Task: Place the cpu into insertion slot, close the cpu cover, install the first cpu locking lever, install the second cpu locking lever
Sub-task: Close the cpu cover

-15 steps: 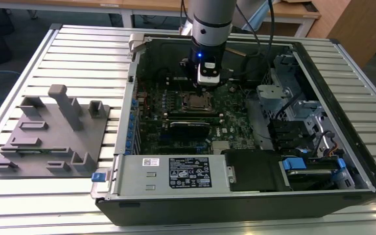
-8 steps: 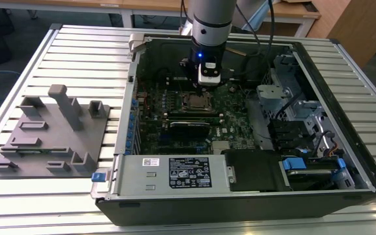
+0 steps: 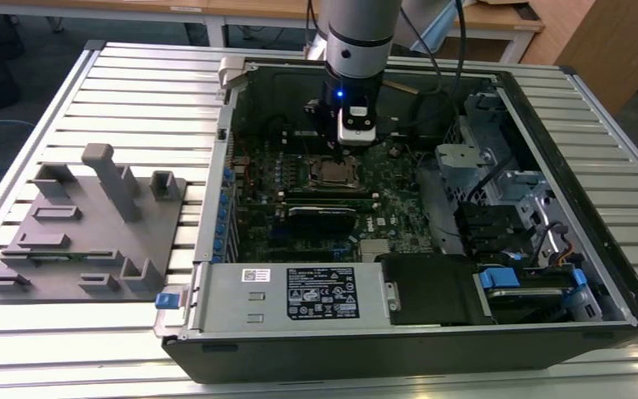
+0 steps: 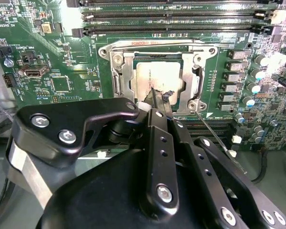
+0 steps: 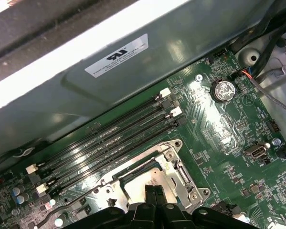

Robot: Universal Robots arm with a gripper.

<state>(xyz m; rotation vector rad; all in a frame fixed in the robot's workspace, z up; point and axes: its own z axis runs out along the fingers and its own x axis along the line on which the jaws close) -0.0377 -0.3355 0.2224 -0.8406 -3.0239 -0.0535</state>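
Grey moulded holders (image 3: 86, 224) are seen on the slatted table (image 3: 130, 91) at the exterior view's left, well apart from the work. Further to the right lies the open computer case (image 3: 385, 353), and near the middle of its green motherboard (image 3: 286, 150) the gripper (image 4: 160, 98) is held directly over the insertion slot (image 4: 117, 71). The cpu (image 4: 152, 76) is already seated flat in that slot. Its pale metal top is shown through the window of the cpu cover (image 4: 192, 81), which appears to be folded down around it. In both wrist views the fingers are brought together with no gap to be noticed, and nothing is gripped between them. The closed tips are placed at the edge of the cpu top, touching it or just above it; which one cannot be decided. It is judged that the cover is being pressed shut while the levers are not yet secured. A thin wire lever (image 4: 212, 131) is standing free beside the socket, and for the second lever (image 4: 152, 45), lying along the side next to the memory slots (image 5: 109, 133), the latching cannot be told. For this step to be done well, pressure should be put on the frame and not on the chip, straight down and gently, so that the cover is not bent and the free lever is not caught. At the exterior view's right the metal drive bays (image 3: 518, 191) are well apart.
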